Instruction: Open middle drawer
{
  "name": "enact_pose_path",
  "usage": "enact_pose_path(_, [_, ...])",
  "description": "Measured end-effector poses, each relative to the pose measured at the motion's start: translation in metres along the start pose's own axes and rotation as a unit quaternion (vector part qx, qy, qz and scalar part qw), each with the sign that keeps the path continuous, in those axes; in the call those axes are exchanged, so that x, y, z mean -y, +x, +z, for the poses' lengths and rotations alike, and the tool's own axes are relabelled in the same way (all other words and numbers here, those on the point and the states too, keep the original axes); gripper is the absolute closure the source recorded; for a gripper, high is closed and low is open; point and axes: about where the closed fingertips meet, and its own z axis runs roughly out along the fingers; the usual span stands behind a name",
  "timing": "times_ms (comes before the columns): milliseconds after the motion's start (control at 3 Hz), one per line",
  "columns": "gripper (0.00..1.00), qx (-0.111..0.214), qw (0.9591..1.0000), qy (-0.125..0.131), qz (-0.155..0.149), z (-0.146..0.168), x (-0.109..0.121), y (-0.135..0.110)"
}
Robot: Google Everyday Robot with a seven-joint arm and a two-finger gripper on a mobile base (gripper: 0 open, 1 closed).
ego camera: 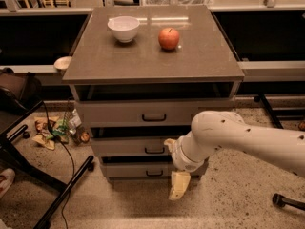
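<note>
The grey cabinet point(152, 56) has three drawers, all closed. The middle drawer point(124, 148) is the shallow second one, with a small dark loop handle point(154, 150) at its centre. My gripper point(169, 170) hangs in front of the cabinet's lower right, just right of that handle and not touching it. One pale finger point(178, 185) points down past the bottom drawer point(128, 170). The other finger point(168, 142) shows at the middle drawer's front. They stand apart and hold nothing. My white arm point(248, 140) comes in from the right and covers the right ends of the lower drawers.
A white bowl point(123, 27) and a red apple point(169, 38) sit on the cabinet top. The top drawer point(143, 112) has the same handle. Litter point(57, 130) and black stand legs point(52, 190) lie on the floor to the left. A caster point(279, 200) is at right.
</note>
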Motion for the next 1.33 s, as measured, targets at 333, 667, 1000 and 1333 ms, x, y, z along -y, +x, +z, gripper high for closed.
enact_pose_path(333, [0.00,-0.021,0.9996,0.017,-0.011,0.031,0.026,0.025])
enact_pose_path(667, [0.00,-0.042,0.9977,0.040,-0.035,0.063,0.062,0.061])
enact_pose_path(1000, [0.00,-0.036,0.9978,0.046,-0.032,0.102,0.095,0.100])
enact_pose_path(1333, [0.00,-0.037,0.9977,0.046,-0.032,0.102,0.095,0.100])
